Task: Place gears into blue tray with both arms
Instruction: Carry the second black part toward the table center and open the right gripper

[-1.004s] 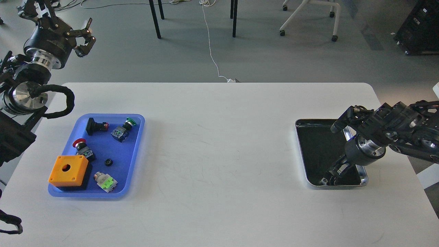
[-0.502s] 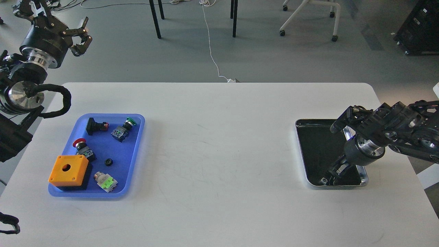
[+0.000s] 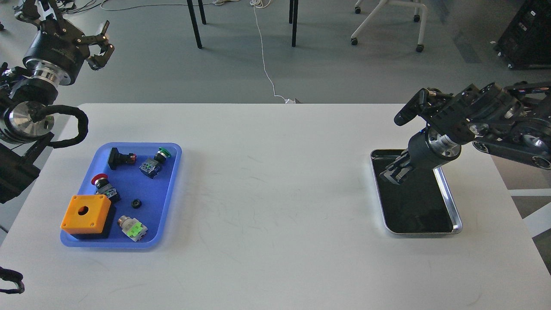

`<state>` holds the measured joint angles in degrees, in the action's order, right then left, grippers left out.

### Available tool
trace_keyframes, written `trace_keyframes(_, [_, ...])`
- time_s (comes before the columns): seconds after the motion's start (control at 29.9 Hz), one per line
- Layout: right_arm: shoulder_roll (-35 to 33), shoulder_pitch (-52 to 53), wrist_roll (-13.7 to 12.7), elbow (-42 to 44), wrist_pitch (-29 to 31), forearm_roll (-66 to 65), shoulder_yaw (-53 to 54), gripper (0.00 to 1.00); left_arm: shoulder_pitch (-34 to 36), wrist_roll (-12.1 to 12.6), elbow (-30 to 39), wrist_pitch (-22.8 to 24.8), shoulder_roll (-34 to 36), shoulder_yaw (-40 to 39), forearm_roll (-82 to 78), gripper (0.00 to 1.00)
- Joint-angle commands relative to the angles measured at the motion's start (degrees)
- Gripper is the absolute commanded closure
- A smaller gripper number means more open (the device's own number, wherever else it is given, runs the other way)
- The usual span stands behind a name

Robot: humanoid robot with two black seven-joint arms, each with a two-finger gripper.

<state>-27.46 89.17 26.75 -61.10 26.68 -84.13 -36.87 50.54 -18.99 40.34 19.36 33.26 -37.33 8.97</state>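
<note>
One small black gear [image 3: 136, 203] lies in the blue tray [image 3: 173, 151] at the table's left, among push-button switches. My left gripper [image 3: 64, 26] is raised off the table's far left corner, well behind the tray, with its fingers spread open and empty. My right gripper [image 3: 392, 175] hangs over the far-left part of the silver tray [image 3: 452, 202]. Its dark fingers point down and left, close together. I cannot make out whether a gear sits between them. The silver tray's dark inside shows no gear.
The blue tray also holds an orange box [image 3: 85, 212] on a black base, red-capped switches [image 3: 103, 185], a green-capped switch [image 3: 154, 162] and a switch with a green block [image 3: 132, 227]. Wide white tabletop [image 3: 275, 193] lies between the trays. Chair and table legs stand beyond the far edge.
My right gripper has lifted out of the silver tray's near corner and moved up and away toward its far-left part. The left arm drifted slightly left.
</note>
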Motion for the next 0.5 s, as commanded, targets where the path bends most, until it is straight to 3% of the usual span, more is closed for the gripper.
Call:
trace_keyframes(0.0, [5.0, 0.7, 0.0, 0.5, -0.8, 5.0, 0.5, 0.81, -0.1, 0.0, 0.0, 0.0, 0.0, 0.1, 0.0, 0.02])
trace_keyframes(0.3, [20.7, -3.0, 0.1, 8.4, -8.7, 13.8, 1.3, 0.81, -0.2, 0.1, 0.0, 0.4, 1.5, 0.2, 0.0, 0.02])
trace_keyframes(0.47, [26.0, -6.4, 0.7, 9.7, -15.1, 17.4, 1.5, 0.81, -0.4, 0.1, 0.0, 1.6, 1.7, 0.2, -0.1, 0.02])
